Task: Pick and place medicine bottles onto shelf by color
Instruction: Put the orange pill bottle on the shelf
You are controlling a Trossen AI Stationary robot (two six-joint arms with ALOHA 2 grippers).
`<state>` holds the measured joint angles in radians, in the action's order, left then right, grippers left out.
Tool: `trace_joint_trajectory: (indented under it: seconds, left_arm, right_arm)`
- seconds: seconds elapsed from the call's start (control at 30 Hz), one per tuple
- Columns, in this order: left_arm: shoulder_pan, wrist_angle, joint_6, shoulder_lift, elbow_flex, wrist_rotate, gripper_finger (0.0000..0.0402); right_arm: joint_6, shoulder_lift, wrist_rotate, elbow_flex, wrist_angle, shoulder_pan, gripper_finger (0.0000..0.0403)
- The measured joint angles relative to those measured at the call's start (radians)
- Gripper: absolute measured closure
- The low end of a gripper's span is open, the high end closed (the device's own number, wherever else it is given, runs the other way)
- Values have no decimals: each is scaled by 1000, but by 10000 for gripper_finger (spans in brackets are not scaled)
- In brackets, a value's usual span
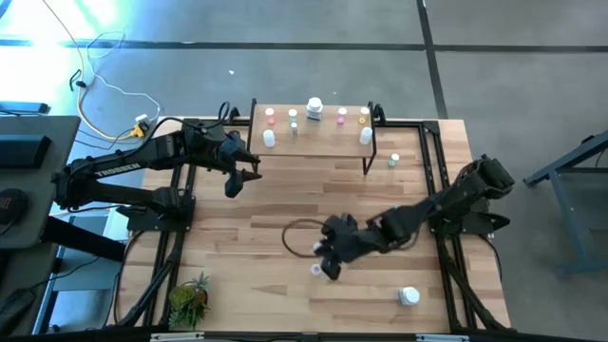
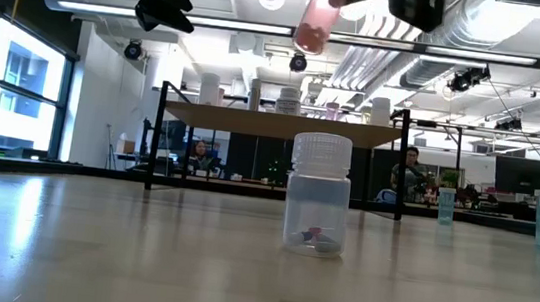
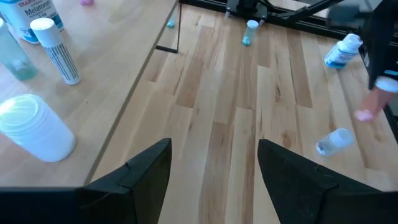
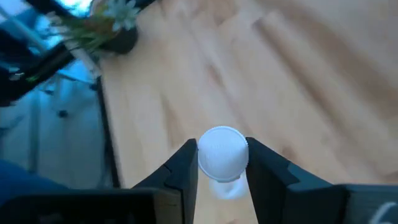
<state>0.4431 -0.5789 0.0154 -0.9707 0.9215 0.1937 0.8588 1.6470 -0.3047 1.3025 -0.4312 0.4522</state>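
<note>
While a small bottle (image 4: 222,151) is squeezed between its two fingers, the right pincer (image 1: 328,265) is held up above the middle of the table (image 1: 275,294). A pink end is seen on the bottle in the low view. Another little bottle (image 1: 316,271) is seen on the table just beside it. The left pincer (image 3: 214,171) is spread wide and empty, near the shelf (image 1: 323,142). Several bottles are already stood on the shelf. Four more are left on the table: the little one, a bigger one (image 1: 408,296) near the front edge, a green-capped one (image 1: 394,161) by the shelf leg, and a teal one under the right arm.
</note>
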Motion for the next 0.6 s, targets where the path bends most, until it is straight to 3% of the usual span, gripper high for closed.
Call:
trace_joint_trajectory:
  seconds: [0.33, 0.6]
  left_arm:
    - [0, 0, 0, 0, 0, 0, 174]
    - [0, 0, 0, 0, 0, 0, 174]
  right_arm:
    - [-222, 0, 1, 205, -306, -181, 306]
    - [-436, 0, 120, 289, -410, -361, 306]
